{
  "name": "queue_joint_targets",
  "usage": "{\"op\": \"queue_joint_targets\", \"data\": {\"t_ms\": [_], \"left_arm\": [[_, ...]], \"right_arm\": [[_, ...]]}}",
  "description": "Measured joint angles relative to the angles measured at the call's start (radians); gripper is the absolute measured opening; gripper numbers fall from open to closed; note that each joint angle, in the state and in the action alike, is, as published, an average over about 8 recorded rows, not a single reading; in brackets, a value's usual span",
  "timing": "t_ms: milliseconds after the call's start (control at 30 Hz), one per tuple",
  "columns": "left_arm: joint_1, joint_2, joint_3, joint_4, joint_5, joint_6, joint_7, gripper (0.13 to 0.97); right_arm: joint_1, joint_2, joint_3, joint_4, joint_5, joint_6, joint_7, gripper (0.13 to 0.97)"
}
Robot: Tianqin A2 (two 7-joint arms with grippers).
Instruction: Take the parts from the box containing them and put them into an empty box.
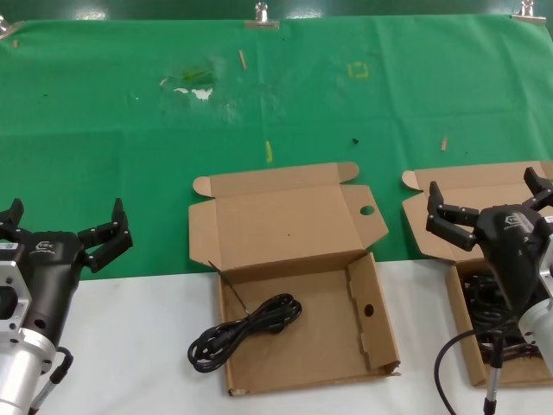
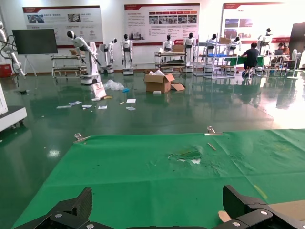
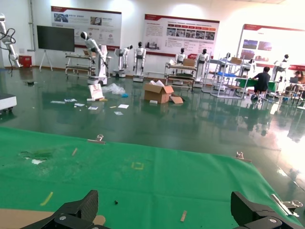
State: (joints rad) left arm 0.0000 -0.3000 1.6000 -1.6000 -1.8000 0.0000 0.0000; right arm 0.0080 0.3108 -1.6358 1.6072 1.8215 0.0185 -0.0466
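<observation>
Nearest my head camera, both arms sit low at the frame edges. Left pincer (image 1: 65, 235) hovers over the green cloth (image 1: 130, 147) at the far left, fingers spread wide, holding nothing. Right pincer (image 1: 492, 207) is raised above the right-hand carton, fingers likewise spread and empty; I see the same wide gap in both wrist views, left (image 2: 157, 210) and right (image 3: 167, 212).

Centre of the bench (image 1: 121, 346): the box (image 1: 371, 324) lies open, lid hinged back toward the far side, one round hole in the lid flap and one in its right side wall. One part (image 1: 246, 330) already lies in it, a black cord bundle. I note its long axis runs diagonally, from the near-left to the far-right; its near-left end overhangs the carton's left edge onto the white bench, the other end rests on the carton floor.

At the right edge, the box containing them (image 1: 462, 285) is partly hidden by the right arm. Dark cords (image 1: 484, 298) show inside; I cannot tell their number or heading.
</observation>
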Motion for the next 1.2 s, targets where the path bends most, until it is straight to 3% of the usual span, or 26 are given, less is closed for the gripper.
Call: {"op": "queue_joint_targets", "data": {"t_ms": [1200], "left_arm": [[0.0, 0.0, 0.0, 0.0, 0.0, 0.0, 0.0, 0.966]], "right_arm": [[0.0, 0.0, 0.0, 0.0, 0.0, 0.0, 0.0, 0.966]]}}
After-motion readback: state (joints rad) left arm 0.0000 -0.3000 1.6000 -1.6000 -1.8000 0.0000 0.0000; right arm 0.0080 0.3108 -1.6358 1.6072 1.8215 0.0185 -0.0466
